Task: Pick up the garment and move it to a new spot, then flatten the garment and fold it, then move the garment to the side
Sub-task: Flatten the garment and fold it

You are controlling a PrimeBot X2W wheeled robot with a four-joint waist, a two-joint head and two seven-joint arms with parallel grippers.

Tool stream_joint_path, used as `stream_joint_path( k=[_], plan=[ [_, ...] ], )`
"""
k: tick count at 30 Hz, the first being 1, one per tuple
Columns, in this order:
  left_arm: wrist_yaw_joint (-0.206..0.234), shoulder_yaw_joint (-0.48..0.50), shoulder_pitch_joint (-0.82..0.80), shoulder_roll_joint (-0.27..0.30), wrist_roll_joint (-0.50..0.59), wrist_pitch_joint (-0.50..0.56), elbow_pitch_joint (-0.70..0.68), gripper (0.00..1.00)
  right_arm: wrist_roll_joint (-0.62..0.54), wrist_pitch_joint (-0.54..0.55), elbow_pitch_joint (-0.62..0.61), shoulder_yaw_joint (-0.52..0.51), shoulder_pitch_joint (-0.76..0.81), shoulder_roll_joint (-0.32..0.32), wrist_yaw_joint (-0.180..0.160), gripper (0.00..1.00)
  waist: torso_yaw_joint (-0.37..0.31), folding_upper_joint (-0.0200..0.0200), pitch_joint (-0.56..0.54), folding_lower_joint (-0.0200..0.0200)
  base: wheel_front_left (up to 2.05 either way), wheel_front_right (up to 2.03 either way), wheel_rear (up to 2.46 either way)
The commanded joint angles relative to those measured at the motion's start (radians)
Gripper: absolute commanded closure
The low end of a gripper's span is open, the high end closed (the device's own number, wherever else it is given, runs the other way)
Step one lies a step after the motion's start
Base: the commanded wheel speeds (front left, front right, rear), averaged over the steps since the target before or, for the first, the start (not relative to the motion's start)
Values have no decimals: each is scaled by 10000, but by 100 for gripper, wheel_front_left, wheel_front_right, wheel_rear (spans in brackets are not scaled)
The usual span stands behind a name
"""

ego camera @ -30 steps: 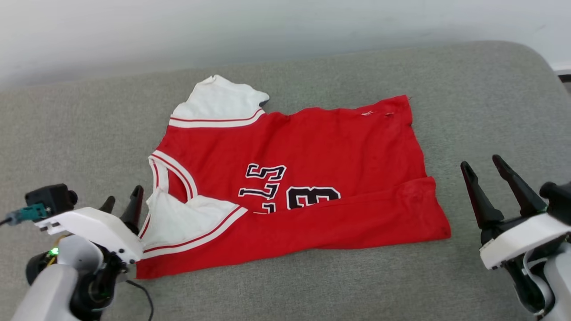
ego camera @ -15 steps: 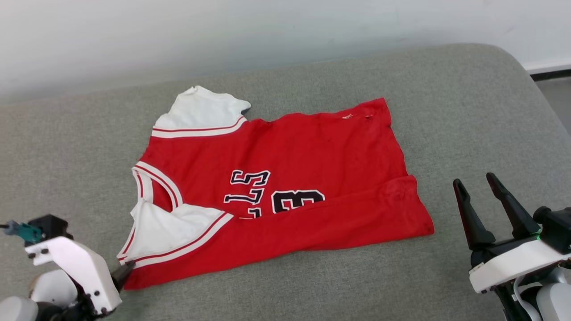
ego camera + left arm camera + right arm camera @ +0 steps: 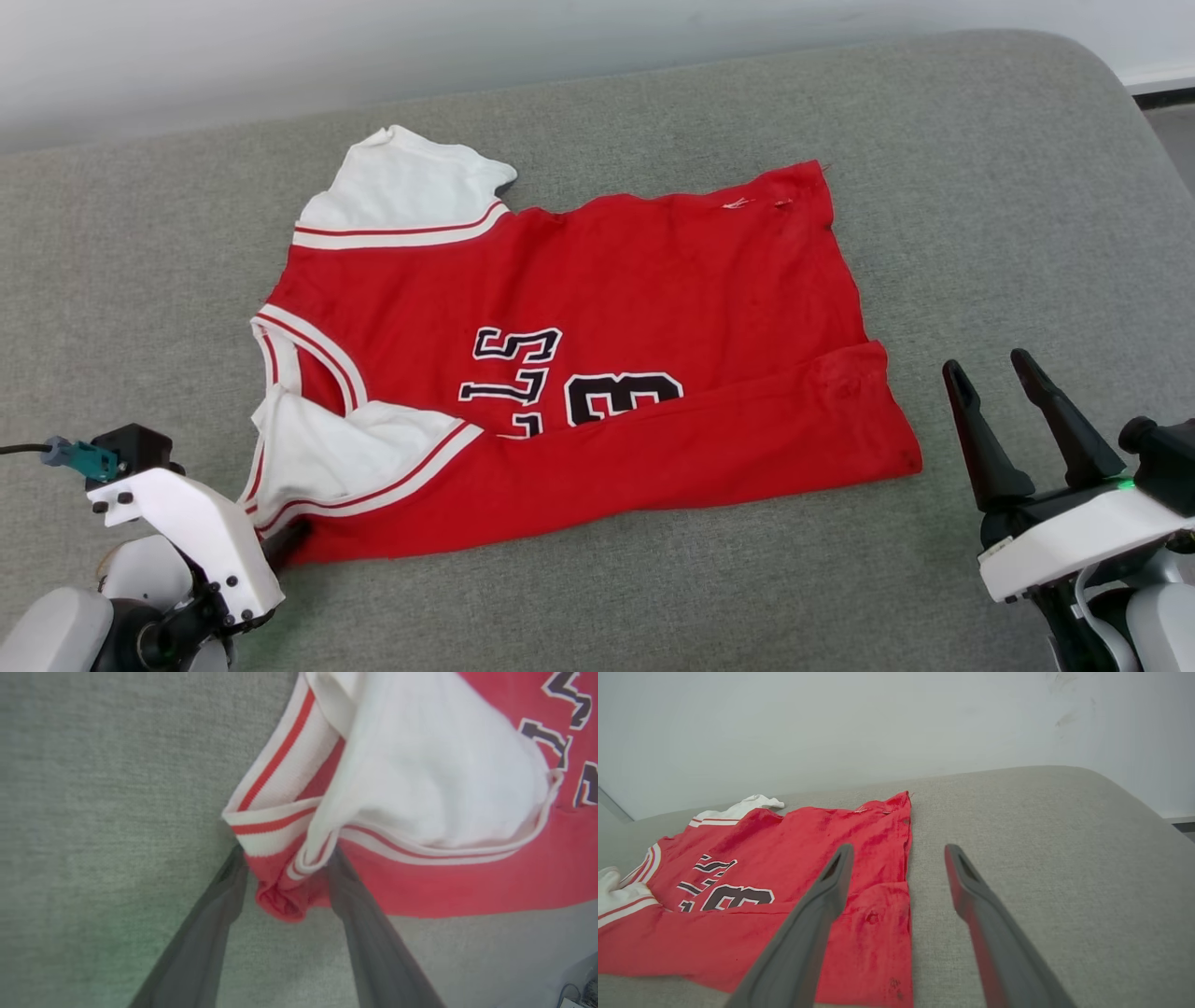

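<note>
Red jersey T-shirt with white sleeves [image 3: 607, 308] lies half-folded on the grey upholstered cushion [image 3: 980, 187]; we judge it soft, light, limp. Our left end effector [image 3: 286, 858], spread, straddles its bunched corner, not yet a hold; our right end effector [image 3: 987, 364] hovers spread near the hem.

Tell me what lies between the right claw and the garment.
Nothing but bare grey cushion, in the head view: the right claw stands apart from the garment.

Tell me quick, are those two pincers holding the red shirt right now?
Left pincer: open, astride a bunched corner of the red shirt, not clamped.
Right pincer: open, holding nothing.
</note>
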Motion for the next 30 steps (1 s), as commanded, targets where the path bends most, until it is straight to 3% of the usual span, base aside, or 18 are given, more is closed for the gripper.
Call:
stream_joint_path(
  k=[1, 7, 12, 17, 23, 30],
  plan=[
    [-231, -376, 65, -548, -21, -81, 335, 100, 172, 196, -19, -17, -33, -78, -7, 0, 40, -1, -12, 1, 0, 0, 0],
    [-476, -245, -183, -575, 231, -721, 396, 100, 843, 1288, 223, -295, 86, -375, -7, 0, 231, -1, -180, 1, 0, 0, 0],
    [-456, -233, -473, -566, 497, -1055, -217, 100, 1565, 3743, 731, -715, 149, -879, -6, 0, 566, -1, -306, 1, 0, 0, 0],
    [-421, -266, -537, -504, 828, -1365, -979, 100, 1941, 5904, 913, -778, 72, -920, -6, 0, 953, -1, -90, 1, 0, 0, 0],
    [-224, -468, -648, -488, 1186, -1413, -1747, 100, 2130, 6789, 1018, -660, -627, -585, -6, 0, 1317, -1, 334, 1, 0, 0, 0],
    [-181, -716, -831, -730, 1398, -1541, -1907, 100, 2496, 7615, 2131, 40, -1302, -170, -6, 0, 1580, -1, 665, 1, 0, 0, 0]
  ],
)
